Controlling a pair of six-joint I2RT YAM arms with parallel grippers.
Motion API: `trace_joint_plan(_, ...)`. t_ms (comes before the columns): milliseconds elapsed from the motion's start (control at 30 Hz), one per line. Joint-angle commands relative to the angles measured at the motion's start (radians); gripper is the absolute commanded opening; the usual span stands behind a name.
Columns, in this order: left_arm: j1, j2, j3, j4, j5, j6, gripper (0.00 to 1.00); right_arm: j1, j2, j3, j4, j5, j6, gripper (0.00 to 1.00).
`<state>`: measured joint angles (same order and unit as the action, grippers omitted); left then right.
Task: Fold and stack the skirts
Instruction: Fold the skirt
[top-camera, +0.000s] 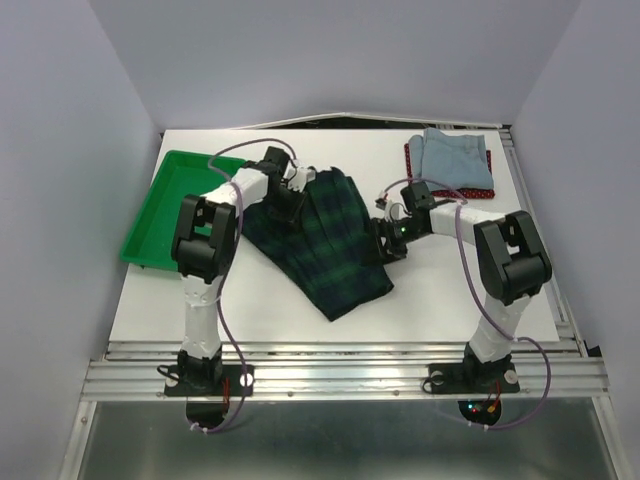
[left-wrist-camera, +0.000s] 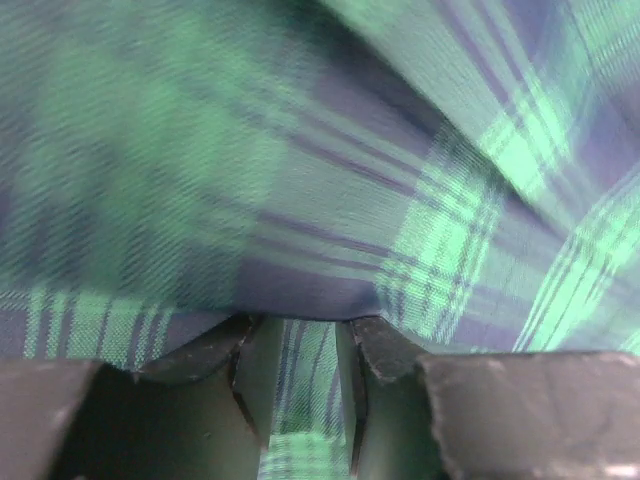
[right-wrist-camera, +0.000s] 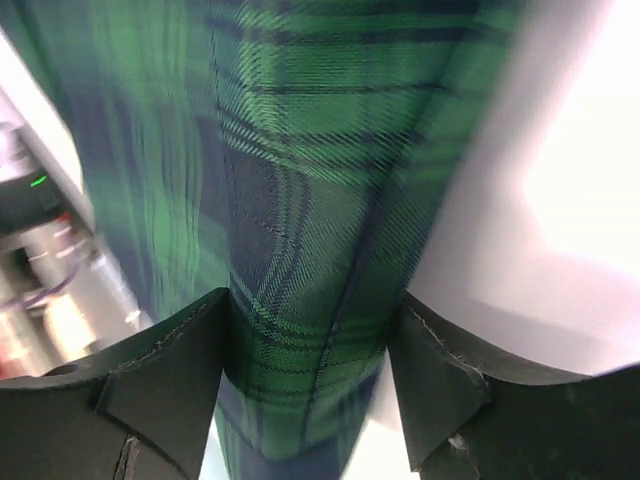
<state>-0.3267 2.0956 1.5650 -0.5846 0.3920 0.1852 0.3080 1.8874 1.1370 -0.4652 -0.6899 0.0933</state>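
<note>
The dark green-and-navy plaid skirt (top-camera: 325, 250) lies partly folded in the middle of the table. My left gripper (top-camera: 287, 200) is at its upper left part; in the left wrist view the gripper (left-wrist-camera: 300, 325) has its jaws nearly together with plaid cloth (left-wrist-camera: 300, 150) between and over the tips. My right gripper (top-camera: 386, 240) is at the skirt's right edge; in the right wrist view the gripper (right-wrist-camera: 315, 310) is open with a fold of the skirt (right-wrist-camera: 300, 150) between the jaws. The folded light blue denim skirt (top-camera: 452, 155) lies on the red dotted skirt (top-camera: 411, 160) at the back right.
A bright green plastic tray (top-camera: 160, 210) lies at the left edge of the table. The white table (top-camera: 300, 300) ends at a metal rail in front, and grey walls stand close on both sides.
</note>
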Motion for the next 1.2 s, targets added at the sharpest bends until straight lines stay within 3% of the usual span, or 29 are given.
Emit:
trace_joint_plan(0,-0.047,0.151,0.271,-0.036,-0.031,0.086,0.37,0.002,-0.011,-0.144,-0.055,-0.049,0.089,0.67)
trace_joint_plan(67,-0.075,0.229,0.424,-0.079,-0.027,0.099,0.37,0.002,-0.039,-0.167,-0.05,-0.063,0.091,0.67)
trace_joint_plan(167,-0.112,0.276,0.533,-0.092,-0.042,0.134,0.4,0.002,-0.073,-0.132,-0.104,-0.106,0.08,0.73)
trace_joint_plan(300,-0.118,0.203,0.508,-0.061,-0.038,0.143,0.5,-0.021,-0.134,-0.019,-0.214,-0.037,-0.036,0.81)
trace_joint_plan(467,-0.117,-0.116,0.255,0.063,-0.059,0.157,0.59,-0.095,-0.186,0.144,-0.338,-0.109,-0.181,0.81)
trace_joint_plan(533,-0.109,-0.219,0.167,0.104,-0.071,0.164,0.65,-0.095,-0.209,0.174,-0.33,-0.135,-0.138,0.81)
trace_joint_plan(667,-0.104,-0.492,-0.102,0.207,-0.019,0.259,0.7,-0.055,-0.252,0.037,-0.042,-0.357,0.106,0.75)
trace_joint_plan(767,-0.113,-0.636,-0.282,0.268,-0.004,0.364,0.73,0.024,-0.22,-0.072,0.072,-0.393,0.181,0.69)
trace_joint_plan(967,-0.325,-0.86,-0.641,0.386,-0.165,0.508,0.8,0.068,-0.048,-0.184,0.293,-0.398,0.197,0.68)
trace_joint_plan(1100,-0.605,-0.95,-0.885,0.543,-0.428,0.556,0.81,0.068,0.079,-0.235,0.306,-0.367,0.148,0.67)
trace_joint_plan(1167,-0.678,-0.971,-0.969,0.627,-0.491,0.566,0.81,0.068,0.122,-0.235,0.303,-0.34,0.138,0.67)
